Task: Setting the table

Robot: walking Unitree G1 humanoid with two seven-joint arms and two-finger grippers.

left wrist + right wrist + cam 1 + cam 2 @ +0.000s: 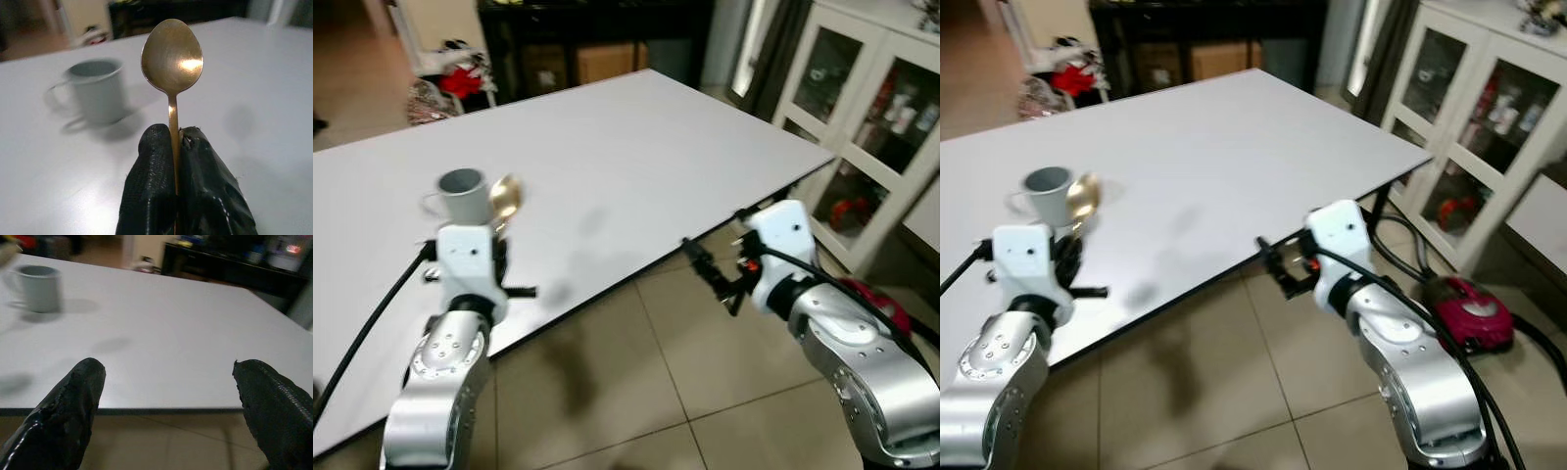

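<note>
White rectangular tabletop point(636, 147) over beige floor tiles point(636, 392); a grey mug point(463, 194) stands near the left gripper point(177, 142), clamped on a golden metal spoon point(172, 58). Right gripper point(166, 396) gapes wide by the table edge.

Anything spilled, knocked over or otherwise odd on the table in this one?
Nothing stands out. The grey mug stands upright on the white table, with no spill around it. The left gripper pinches a gold spoon by its handle, bowl up, beside the mug. The right gripper hangs open off the table's edge.
</note>
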